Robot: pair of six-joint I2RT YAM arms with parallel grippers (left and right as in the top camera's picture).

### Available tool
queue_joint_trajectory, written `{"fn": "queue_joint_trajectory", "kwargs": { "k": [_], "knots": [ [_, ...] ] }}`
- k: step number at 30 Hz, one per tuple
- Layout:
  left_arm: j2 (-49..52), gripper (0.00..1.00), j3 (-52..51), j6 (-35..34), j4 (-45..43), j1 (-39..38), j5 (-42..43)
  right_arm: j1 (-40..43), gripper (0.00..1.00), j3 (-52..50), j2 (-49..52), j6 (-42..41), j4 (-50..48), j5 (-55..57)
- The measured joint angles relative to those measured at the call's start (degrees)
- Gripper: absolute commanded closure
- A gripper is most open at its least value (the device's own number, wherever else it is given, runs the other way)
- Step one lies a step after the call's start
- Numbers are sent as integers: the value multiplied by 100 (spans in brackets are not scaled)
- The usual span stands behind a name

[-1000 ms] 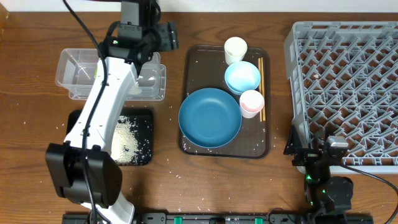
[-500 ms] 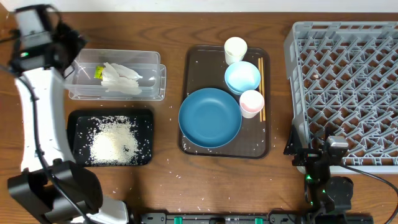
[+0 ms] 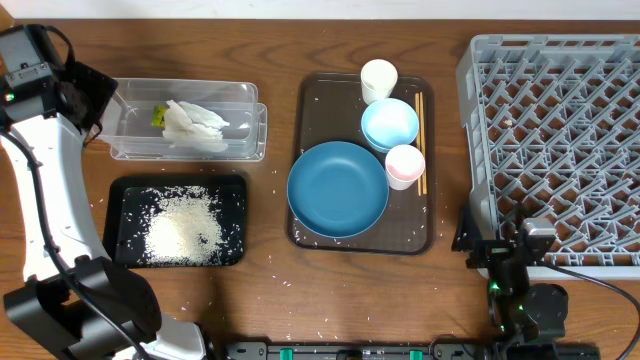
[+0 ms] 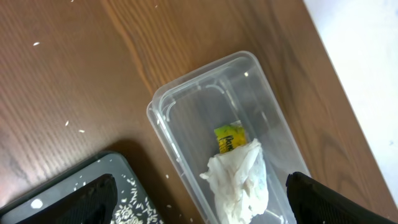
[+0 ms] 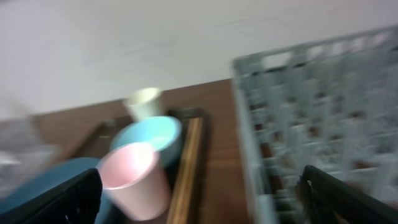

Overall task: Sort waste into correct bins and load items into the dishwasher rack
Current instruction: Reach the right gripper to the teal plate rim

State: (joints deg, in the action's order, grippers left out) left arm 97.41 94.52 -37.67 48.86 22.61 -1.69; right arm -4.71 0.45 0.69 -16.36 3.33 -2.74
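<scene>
The clear tub (image 3: pixel 240 125) holds the crumpled white tissue (image 3: pixel 192 126) and the green-yellow snack wrapper (image 3: pixel 158 117); both also show in the left wrist view, tissue (image 4: pixel 239 180) and wrapper (image 4: pixel 228 138). The black tray (image 3: pixel 234 190) holds the rice heap (image 3: pixel 183 228). My left gripper (image 3: pixel 85 95) is open and empty at the tub's left end. On the brown tray sit the dark-blue dish (image 3: pixel 338 188), light-blue bowl (image 3: pixel 390 124), pink cup (image 3: pixel 404 165), white cup (image 3: pixel 378 78) and chopsticks (image 3: pixel 420 140). The grey rack (image 3: pixel 560 140) is at the right. My right gripper (image 3: pixel 505 250) is open and empty by the rack's front left corner.
The brown serving tray (image 3: pixel 312 100) lies mid-table. Loose rice grains are scattered on the wood near the black tray and the front edge. The right wrist view is blurred and shows the pink cup (image 5: pixel 134 180), the bowl (image 5: pixel 149 134) and the rack (image 5: pixel 311 118).
My left arm has swung from over the tub to the far left and a little forward, uncovering the tissue and wrapper in the tub. The right wrist view is blurred by motion.
</scene>
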Motion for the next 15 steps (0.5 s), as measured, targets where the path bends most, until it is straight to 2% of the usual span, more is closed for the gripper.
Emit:
{"fn": "queue_joint_trajectory", "kwargs": {
  "k": [2, 7, 12, 15],
  "knots": [
    [0, 11, 0, -4, 28, 0, 0, 0, 1, -4, 0, -529, -181, -299],
    [0, 10, 0, -4, 31, 0, 2, 0, 1, -9, 2, -2608, -1023, -658],
    [0, 10, 0, -4, 37, 0, 4, 0, 1, 22, -7, -3340, -2389, -817],
    [0, 10, 0, -4, 39, 0, 2, 0, 1, 160, 42, -3493, -2435, -868]
  ]
}}
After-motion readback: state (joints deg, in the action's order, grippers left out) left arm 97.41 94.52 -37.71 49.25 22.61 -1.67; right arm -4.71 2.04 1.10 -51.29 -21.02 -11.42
